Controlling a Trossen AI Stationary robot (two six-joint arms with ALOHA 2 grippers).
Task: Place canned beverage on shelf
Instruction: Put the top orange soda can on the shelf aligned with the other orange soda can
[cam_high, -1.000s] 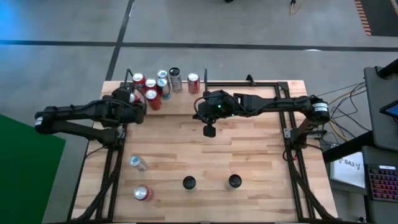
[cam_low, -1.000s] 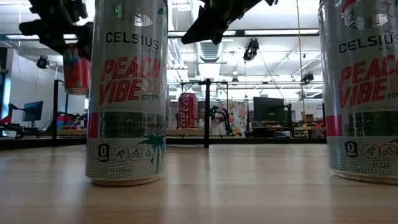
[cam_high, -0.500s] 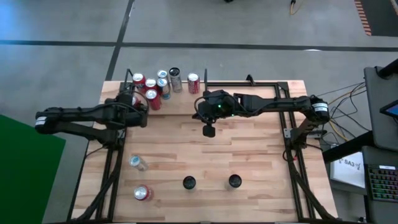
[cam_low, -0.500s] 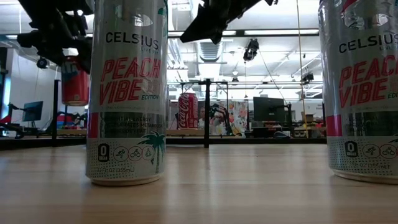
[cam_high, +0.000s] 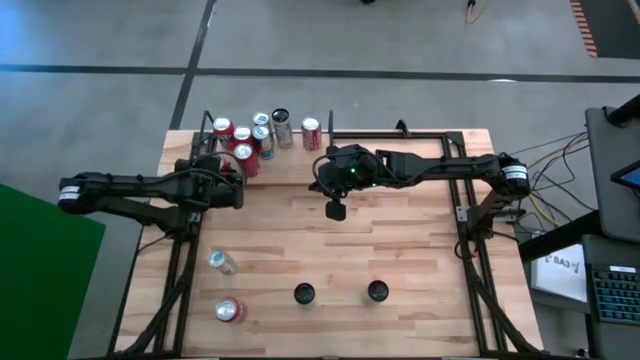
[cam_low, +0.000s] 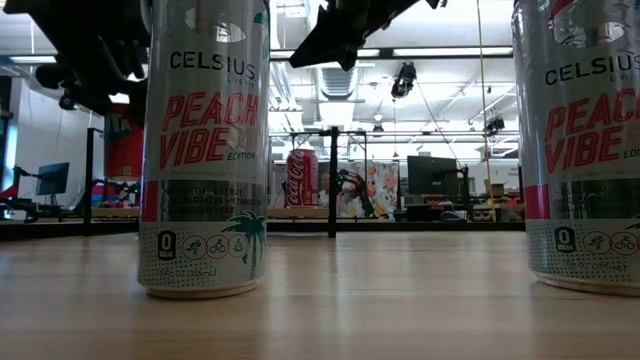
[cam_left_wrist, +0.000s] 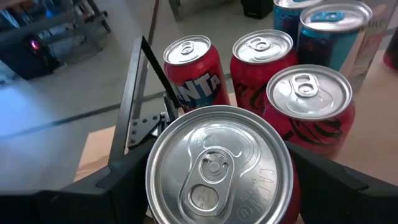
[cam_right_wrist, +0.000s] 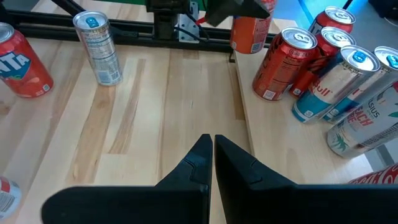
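My left gripper (cam_high: 226, 186) is shut on a red can (cam_left_wrist: 217, 168) over the left end of the shelf (cam_high: 470, 141), a light wood board edged by black rods along the table's far side. Behind that can, several cans stand upright on the board: a red Fanta can (cam_left_wrist: 190, 70), two dark-red cans (cam_left_wrist: 258, 57) and blue ones (cam_left_wrist: 329, 28). In the low view the held can (cam_low: 122, 145) shows half hidden behind a Celsius can. My right gripper (cam_high: 337, 209) hangs shut above the table's middle, holding nothing. My left gripper pinches the red can's wall just under the top rim (cam_left_wrist: 291, 194), one dark finger (cam_left_wrist: 106, 186) on each side. The fingers come in slanting down from the table's left. The can hangs upright; its bottom (cam_right_wrist: 251, 48) is above the board and does not touch it.
Two tall Celsius cans (cam_high: 304, 293) (cam_high: 377, 291) stand near the table's front edge. A silver can (cam_high: 222, 262) and a red can (cam_high: 229, 310) stand on the front left. Bare board stretches to the right of the cans on the shelf.
My left gripper has come down with the red can, which stays upright, toward the shelf board beside the standing cans.
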